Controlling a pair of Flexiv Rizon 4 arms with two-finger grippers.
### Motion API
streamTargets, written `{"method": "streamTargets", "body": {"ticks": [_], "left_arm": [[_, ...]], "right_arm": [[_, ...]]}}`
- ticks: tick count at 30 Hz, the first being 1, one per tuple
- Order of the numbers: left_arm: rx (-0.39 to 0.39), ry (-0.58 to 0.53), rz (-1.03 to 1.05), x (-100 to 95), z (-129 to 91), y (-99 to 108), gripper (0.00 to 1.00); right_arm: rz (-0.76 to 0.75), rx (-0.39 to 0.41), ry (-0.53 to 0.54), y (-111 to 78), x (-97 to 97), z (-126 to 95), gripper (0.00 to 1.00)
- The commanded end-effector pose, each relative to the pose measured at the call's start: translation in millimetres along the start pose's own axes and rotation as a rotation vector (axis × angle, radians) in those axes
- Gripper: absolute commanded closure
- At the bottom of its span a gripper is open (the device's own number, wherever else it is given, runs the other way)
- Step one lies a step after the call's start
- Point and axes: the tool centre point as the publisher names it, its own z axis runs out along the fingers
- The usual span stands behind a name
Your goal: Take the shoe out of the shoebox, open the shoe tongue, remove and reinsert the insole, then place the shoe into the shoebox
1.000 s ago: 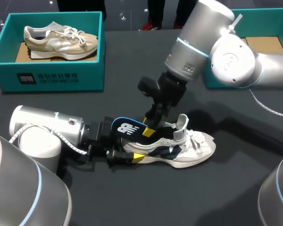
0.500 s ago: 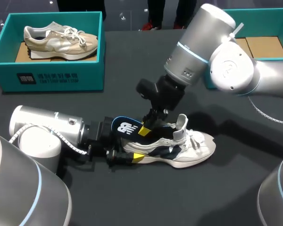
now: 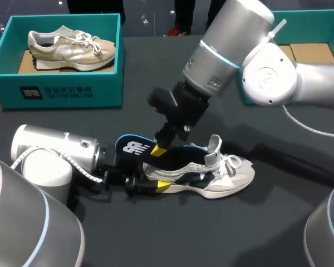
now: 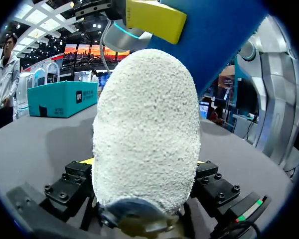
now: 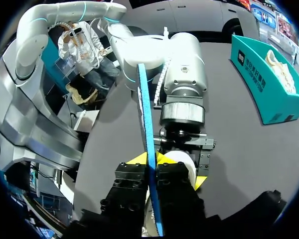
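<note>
Noted left tool (image 3: 155, 181) clamped on shoe (image 3: 222, 175) heel as anchor; right tool (image 3: 158, 149) pinching half-raised insole (image 3: 131, 149) for removal.

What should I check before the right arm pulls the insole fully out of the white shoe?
1. Right gripper shut on the insole: ok.
2. Left gripper shut on the shoe at its heel: ok.
3. Tongue standing open: ok.
4. Insole free of the shoe: not ok, its front is inside.
5. Room in the right shoebox: cannot tell, the arm hides part.
</note>
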Motion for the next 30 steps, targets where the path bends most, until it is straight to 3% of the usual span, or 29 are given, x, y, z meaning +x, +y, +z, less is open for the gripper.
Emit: {"method": "streamTargets", "body": {"ticks": [1,9,13,17,20,30], "left_arm": [[-0.001,-0.002,0.0,0.9,0,1,1.0],[-0.001,-0.002,0.0,0.9,0,1,1.0],[-0.001,-0.002,0.0,0.9,0,1,1.0],[-0.001,-0.002,0.0,0.9,0,1,1.0],[-0.001,-0.002,0.0,0.9,0,1,1.0],[-0.001,-0.002,0.0,0.9,0,1,1.0]], "right_arm": [[0.001,0.015,-0.004,3.8,2.0,-2,1.0],[0.001,0.015,-0.004,3.8,2.0,-2,1.0],[-0.063,-0.033,0.007,25.4,11.7,-6,1.0],[-0.101,-0.076,0.018,48.0,18.6,-27,1.0],[-0.059,-0.237,0.081,61.3,25.3,-48,1.0],[-0.059,-0.237,0.081,61.3,25.3,-48,1.0]]}}
